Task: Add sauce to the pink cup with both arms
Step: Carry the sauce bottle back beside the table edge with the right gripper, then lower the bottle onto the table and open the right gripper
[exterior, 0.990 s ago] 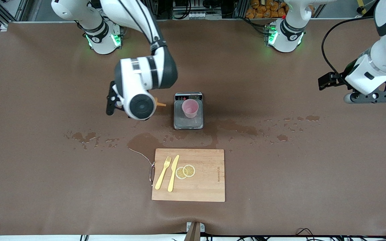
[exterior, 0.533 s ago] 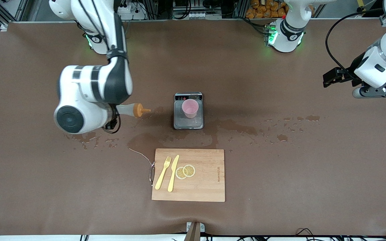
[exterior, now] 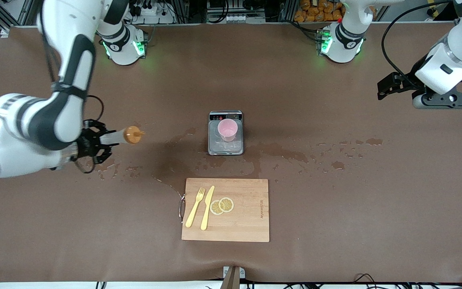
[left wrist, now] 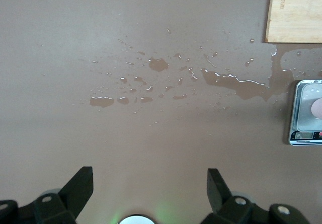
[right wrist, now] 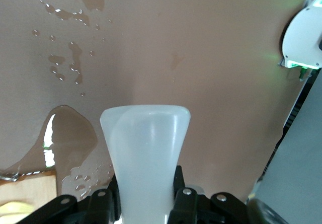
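Observation:
The pink cup (exterior: 227, 129) stands upright on a small scale (exterior: 225, 149) mid-table; its edge also shows in the left wrist view (left wrist: 318, 108). My right gripper (exterior: 94, 142) is shut on the sauce bottle (exterior: 115, 137). It holds the bottle sideways over wet table toward the right arm's end, well apart from the cup, with the orange cap (exterior: 133, 134) pointing at the scale. In the right wrist view the translucent bottle (right wrist: 146, 143) sits between the fingers of my right gripper (right wrist: 146, 201). My left gripper (exterior: 389, 86) hangs open and empty over bare table at the left arm's end; it also shows in the left wrist view (left wrist: 149, 183).
A wooden cutting board (exterior: 247, 208) with a yellow fork (exterior: 195, 206), knife (exterior: 207, 207) and lemon slices (exterior: 221, 205) lies nearer the front camera than the scale. Spilled liquid (exterior: 283, 151) spreads around the scale and toward both ends.
The right arm has swung away from the scale toward its own end of the table, carrying the bottle. The left gripper has shifted slightly. The cup has not moved.

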Robot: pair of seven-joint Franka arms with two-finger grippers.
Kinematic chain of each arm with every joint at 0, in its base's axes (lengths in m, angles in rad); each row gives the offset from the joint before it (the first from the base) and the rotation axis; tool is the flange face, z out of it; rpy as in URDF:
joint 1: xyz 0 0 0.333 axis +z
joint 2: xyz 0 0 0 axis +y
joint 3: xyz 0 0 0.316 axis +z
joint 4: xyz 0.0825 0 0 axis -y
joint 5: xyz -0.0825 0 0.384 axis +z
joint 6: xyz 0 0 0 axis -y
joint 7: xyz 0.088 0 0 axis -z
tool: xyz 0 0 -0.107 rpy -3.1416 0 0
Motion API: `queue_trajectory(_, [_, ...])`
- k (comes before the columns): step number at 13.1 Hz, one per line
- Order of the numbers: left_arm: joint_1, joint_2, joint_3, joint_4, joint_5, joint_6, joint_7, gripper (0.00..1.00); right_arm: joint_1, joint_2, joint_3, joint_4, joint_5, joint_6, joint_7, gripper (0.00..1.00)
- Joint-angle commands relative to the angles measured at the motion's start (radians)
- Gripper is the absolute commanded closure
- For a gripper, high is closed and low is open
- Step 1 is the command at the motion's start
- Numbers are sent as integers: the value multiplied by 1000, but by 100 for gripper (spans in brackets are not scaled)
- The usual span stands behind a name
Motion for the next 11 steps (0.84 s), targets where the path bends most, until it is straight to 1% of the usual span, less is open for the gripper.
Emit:
queue_trajectory(1, [3, -12, 5, -13, -14, 25, -4, 0, -135, -11, 50, -12, 85, -41, -140, 77])
queue_trajectory(2, [6, -12, 5, -13, -14, 27, -3, 0, -213, -11, 102, -12, 97, -41, -183, 77])
queue_trajectory(5, [9, -15, 5, -14, -21, 30, -6, 0, -474, -12, 295, -2, 134, -53, -303, 77])
queue_trajectory(7, [11, -15, 7, -14, -23, 31, -6, 0, -637, -8, 426, 1, 148, -52, -346, 75])
queue_trajectory(9, [11, -16, 7, -14, -25, 36, -15, 0, -782, -2, 550, 10, 145, -41, -356, 75])
queue_trajectory(11, [12, -16, 7, -14, -23, 54, -21, 0, -904, 24, 627, 13, 149, -26, -386, 75])
